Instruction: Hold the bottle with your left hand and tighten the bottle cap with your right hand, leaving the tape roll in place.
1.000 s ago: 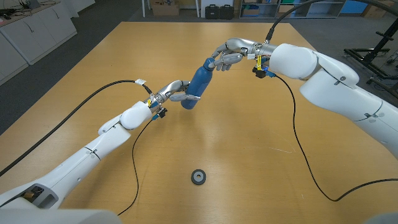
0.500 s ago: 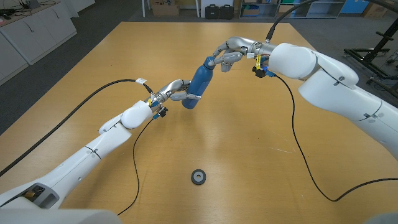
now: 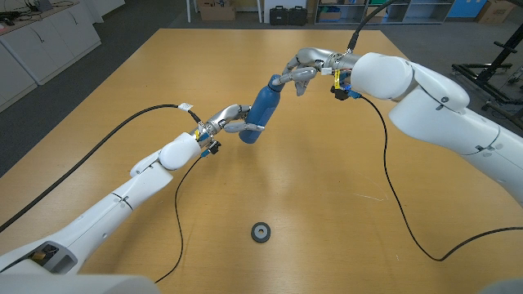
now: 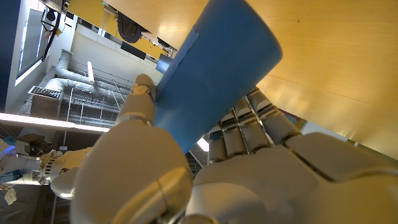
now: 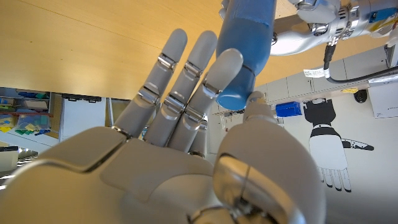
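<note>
Wooden table (image 3: 327, 204), light grain, fills most of the head view. Grey floor (image 3: 122, 49) around it. White cabinets (image 3: 41, 41) far left. Cardboard box (image 3: 217, 11) and black cases (image 3: 288, 14) on the floor past the far edge. Black metal stand (image 3: 494, 77) at the right.

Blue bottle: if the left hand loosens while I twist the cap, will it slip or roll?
Probably both. The blue bottle is held tilted by the left hand near its base, so it would likely tip over. Its round, smooth-looking body could roll and slide. The right hand at the cap end adds twisting load.
</note>
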Robot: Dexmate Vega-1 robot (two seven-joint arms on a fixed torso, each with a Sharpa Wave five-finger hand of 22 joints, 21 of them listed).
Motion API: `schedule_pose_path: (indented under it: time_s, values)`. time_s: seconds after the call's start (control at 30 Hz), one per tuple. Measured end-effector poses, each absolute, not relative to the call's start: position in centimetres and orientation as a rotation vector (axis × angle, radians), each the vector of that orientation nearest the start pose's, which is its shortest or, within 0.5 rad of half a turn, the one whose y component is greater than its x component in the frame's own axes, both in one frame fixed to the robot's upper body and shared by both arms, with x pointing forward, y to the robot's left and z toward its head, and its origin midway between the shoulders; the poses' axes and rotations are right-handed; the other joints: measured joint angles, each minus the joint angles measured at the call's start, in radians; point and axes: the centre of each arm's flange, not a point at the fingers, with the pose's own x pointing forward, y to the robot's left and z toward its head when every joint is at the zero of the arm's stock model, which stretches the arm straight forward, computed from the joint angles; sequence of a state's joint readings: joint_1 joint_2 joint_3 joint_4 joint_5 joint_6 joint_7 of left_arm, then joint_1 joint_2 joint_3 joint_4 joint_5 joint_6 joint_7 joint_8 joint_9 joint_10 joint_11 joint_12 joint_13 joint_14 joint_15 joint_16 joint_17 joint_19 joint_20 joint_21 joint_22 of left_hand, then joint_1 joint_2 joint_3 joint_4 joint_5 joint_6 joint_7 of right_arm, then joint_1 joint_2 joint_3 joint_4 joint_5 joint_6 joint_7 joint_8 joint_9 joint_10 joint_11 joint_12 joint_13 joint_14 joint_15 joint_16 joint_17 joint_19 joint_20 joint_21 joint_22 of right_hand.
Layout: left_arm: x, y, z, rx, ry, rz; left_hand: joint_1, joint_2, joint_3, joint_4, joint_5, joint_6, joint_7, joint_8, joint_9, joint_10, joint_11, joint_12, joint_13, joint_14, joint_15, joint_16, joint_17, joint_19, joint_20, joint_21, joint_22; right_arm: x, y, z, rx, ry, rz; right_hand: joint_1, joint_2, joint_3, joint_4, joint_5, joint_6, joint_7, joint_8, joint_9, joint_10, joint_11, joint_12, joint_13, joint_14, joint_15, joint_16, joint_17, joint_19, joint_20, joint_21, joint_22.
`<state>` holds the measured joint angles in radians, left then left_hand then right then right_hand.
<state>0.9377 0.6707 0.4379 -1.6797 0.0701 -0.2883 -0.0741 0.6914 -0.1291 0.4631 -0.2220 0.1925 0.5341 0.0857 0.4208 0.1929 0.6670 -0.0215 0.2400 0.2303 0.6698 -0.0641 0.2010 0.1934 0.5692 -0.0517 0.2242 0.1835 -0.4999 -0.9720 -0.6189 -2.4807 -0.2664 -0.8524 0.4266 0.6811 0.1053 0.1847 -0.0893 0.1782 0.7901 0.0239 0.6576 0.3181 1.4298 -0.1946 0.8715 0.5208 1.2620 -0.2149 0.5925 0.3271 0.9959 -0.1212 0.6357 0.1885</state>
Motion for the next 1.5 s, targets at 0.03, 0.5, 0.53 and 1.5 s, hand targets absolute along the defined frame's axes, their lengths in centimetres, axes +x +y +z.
schedule_pose_path:
  time_s: [0.03, 0.5, 0.53, 1.5]
  values:
    - [56.9, 19.1, -1.6, 0.830, -0.810, -0.408, 0.000, 0.000, 0.000, 0.000, 0.000, 0.000, 0.000, 0.000, 0.000, 0.000, 0.000, 0.000, 0.000, 0.000, 0.000, 0.000, 0.000, 0.000, 0.000, 0.000, 0.000, 43.3, -15.0, 16.0, -1.362, -0.559, 0.153, -0.001, -0.001, 0.000, 0.000, 0.002, 0.000, 0.000, 0.019, 0.006, 0.000, 0.000, 0.015, 0.008, 0.007, -0.001, 0.002, 0.004, 0.002, -0.002, 0.001, 0.000]
    - [56.8, 18.9, -1.6, 0.827, -0.817, -0.412, -0.001, 0.001, 0.003, -0.003, -0.001, 0.001, 0.001, -0.005, 0.000, 0.006, -0.002, -0.004, 0.000, 0.000, 0.000, 0.000, 0.000, 0.000, 0.000, 0.000, 0.000, 42.7, -14.5, 16.3, -1.405, -0.502, 0.124, -0.042, -0.022, -0.033, 0.017, 0.005, 0.599, -0.119, 0.213, 0.027, 0.009, 0.009, 0.301, 0.147, 0.098, 0.002, 0.048, 0.048, 0.045, -0.027, 0.016, 0.000]
    - [56.8, 18.9, -1.6, 0.826, -0.817, -0.412, -0.001, 0.001, 0.003, -0.003, -0.001, 0.002, 0.000, -0.006, 0.000, 0.006, -0.002, -0.004, 0.000, 0.000, 0.000, 0.000, 0.000, 0.000, 0.000, 0.000, 0.000, 42.7, -14.5, 16.3, -1.404, -0.499, 0.121, -0.080, -0.033, -0.050, 0.034, -0.001, 0.589, -0.121, 0.218, 0.023, 0.007, 0.011, 0.314, 0.144, 0.098, 0.002, 0.048, 0.050, 0.045, -0.027, 0.016, 0.000]
    - [56.6, 18.8, -2.1, 0.820, -0.809, -0.418, -0.002, 0.002, 0.003, -0.003, 0.000, 0.004, 0.001, -0.003, 0.000, 0.008, 0.000, -0.004, 0.004, 0.000, 0.000, 0.000, 0.000, 0.000, 0.000, 0.000, 0.000, 40.7, -17.2, 15.8, -1.424, -0.541, -0.121, -0.205, -0.138, -0.191, 0.056, 0.037, -0.530, -0.082, -0.263, -0.102, -1.024, 0.124, -0.421, -0.213, -0.698, 0.267, -0.275, 0.019, -0.201, 0.203, -0.173, 0.005]
